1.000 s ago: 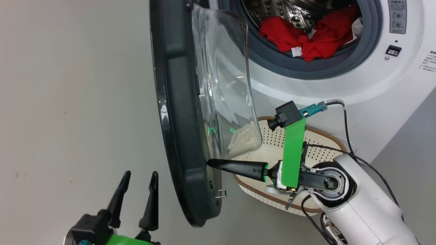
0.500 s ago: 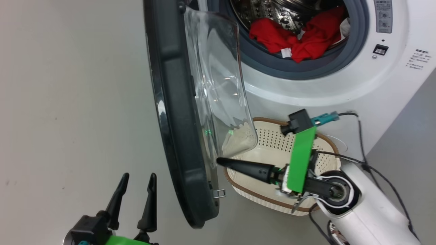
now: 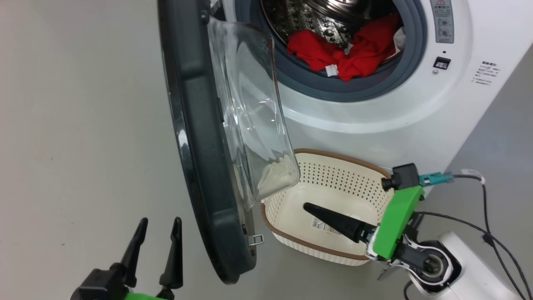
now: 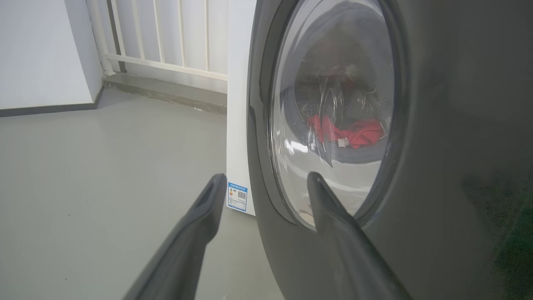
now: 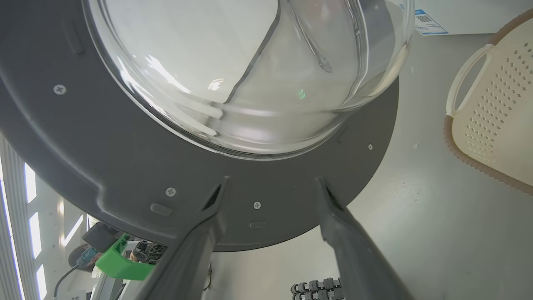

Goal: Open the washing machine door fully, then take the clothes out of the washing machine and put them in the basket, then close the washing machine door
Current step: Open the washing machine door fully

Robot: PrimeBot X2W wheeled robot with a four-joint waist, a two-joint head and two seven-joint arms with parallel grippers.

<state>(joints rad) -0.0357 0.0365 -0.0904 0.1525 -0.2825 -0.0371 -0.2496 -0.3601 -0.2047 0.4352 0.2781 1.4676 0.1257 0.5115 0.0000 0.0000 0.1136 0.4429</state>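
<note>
Hovering with both dark fingers spread wide and nothing between them, your right gripper (image 5: 271,180) faces the inner side of the washing machine door (image 3: 195,146), near its lower rim and clear of it. Your left gripper (image 3: 161,219) sits on the door's outer side, jaws equally wide and empty, close to the glossy black frame without touching. The door itself stands swung out, its clear glass bowl (image 3: 250,116) bulging toward your right gripper. Just beside the door's inner face, partly under that bowl, the basket (image 3: 333,175) rests on the floor, empty but for a paper label. Beyond the door, the clothes (image 3: 349,54) lie bunched red in the washing machine (image 3: 374,112), spilling onto the grey gasket.
</note>
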